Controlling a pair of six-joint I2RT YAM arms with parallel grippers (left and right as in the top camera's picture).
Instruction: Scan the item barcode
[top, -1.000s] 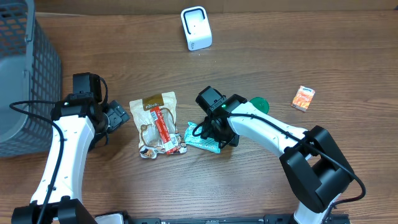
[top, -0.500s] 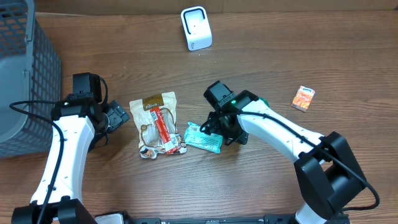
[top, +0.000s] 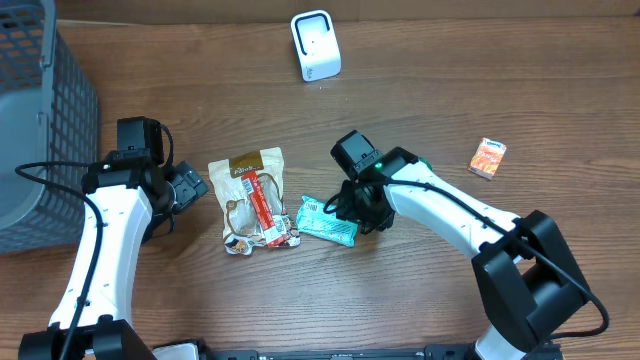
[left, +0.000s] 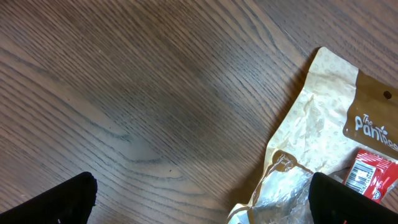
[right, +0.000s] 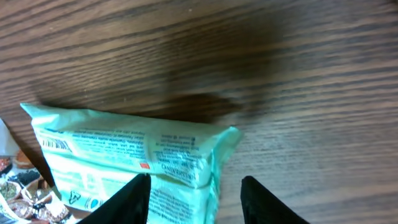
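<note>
**Item 1. Teal packet (top: 328, 222).** Lies flat on the worktop (top: 450, 90), centre front. Its left end is just beside the brown pouch (top: 252, 195). Judged to be the item for scanning, since the right arm is working on it. Printed face is up. A striped patch (right: 56, 144) near the left end may be the barcode, but it is too small to be sure.

**Item 2. Right pincer (right: 194, 198).** Lowered over the packet's right end, jaws apart, one finger on either side of the corner. Bare wood shows between the packet and the outer finger, so no clamp is made yet. Probably placed at the end so that the print stays uncovered for reading.

**Item 3. Scanner (top: 316, 45).** White, upright, at the far edge, well apart from the packet. The packet must therefore be lifted and carried to it, with the code turned toward it.

**Item 4. Left pincer (left: 202, 202).** Jaws wide apart, nothing between them. Hangs just beside the pouch's left edge, apparently parked clear of the right arm's path.

**Item 5. Sundries.** Orange box (top: 488, 157) at right and grey basket (top: 40, 120) at far left. Neither is in play.

**Remark.** A hold on the end of a soft packet may let it droop or slip, so a firm closure is needed before lifting.
</note>
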